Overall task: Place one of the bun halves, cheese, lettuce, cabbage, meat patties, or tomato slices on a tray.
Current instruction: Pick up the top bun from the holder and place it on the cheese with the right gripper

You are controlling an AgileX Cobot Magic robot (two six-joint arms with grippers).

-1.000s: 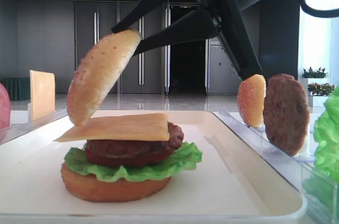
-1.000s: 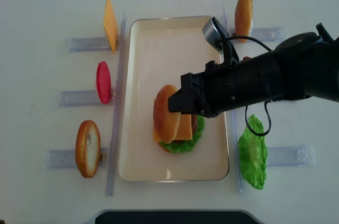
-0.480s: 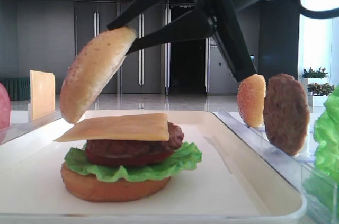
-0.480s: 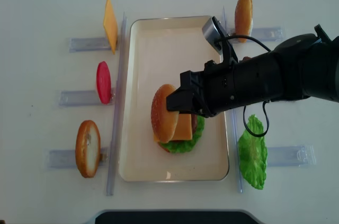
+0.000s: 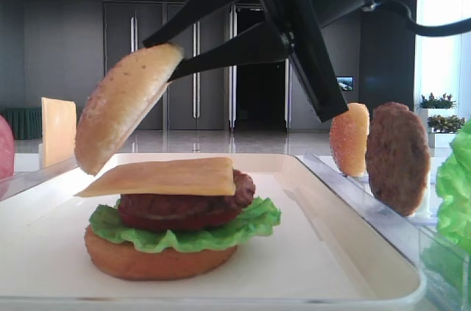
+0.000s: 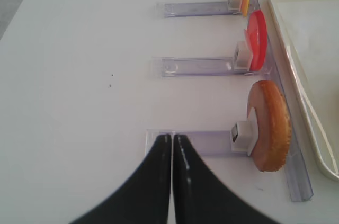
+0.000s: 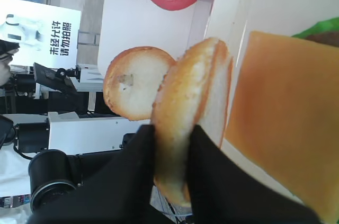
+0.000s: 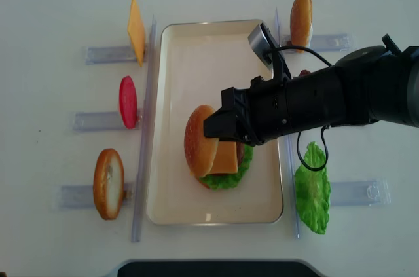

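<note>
My right gripper (image 5: pixel 175 59) is shut on the rim of a golden domed top bun (image 5: pixel 121 109), and its black fingers (image 7: pixel 209 152) pinch the crust from both sides. The bun hangs tilted above the left edge of a stack on the white tray (image 8: pixel 196 61). From the top down the stack is a cheese slice (image 5: pixel 165 176), a dark patty (image 5: pixel 184 204), a tomato slice, lettuce (image 5: pixel 188 231) and a bottom bun (image 5: pixel 158 261). The bun's lower edge is close above the cheese corner. My left gripper (image 6: pixel 172 138) is shut and empty over the table, beside a clear rack.
Clear racks flank the tray. On the left they hold a cheese slice (image 8: pixel 136 29), a tomato slice (image 8: pixel 128 101) and a bun half (image 8: pixel 109 183). On the right are another bun half (image 8: pixel 301 18), a patty (image 5: pixel 397 156) and lettuce (image 8: pixel 312 188).
My right gripper has carried the top bun a little to the left, toward the stack's left edge, and tipped it flatter. The stack and the left gripper have not moved.
</note>
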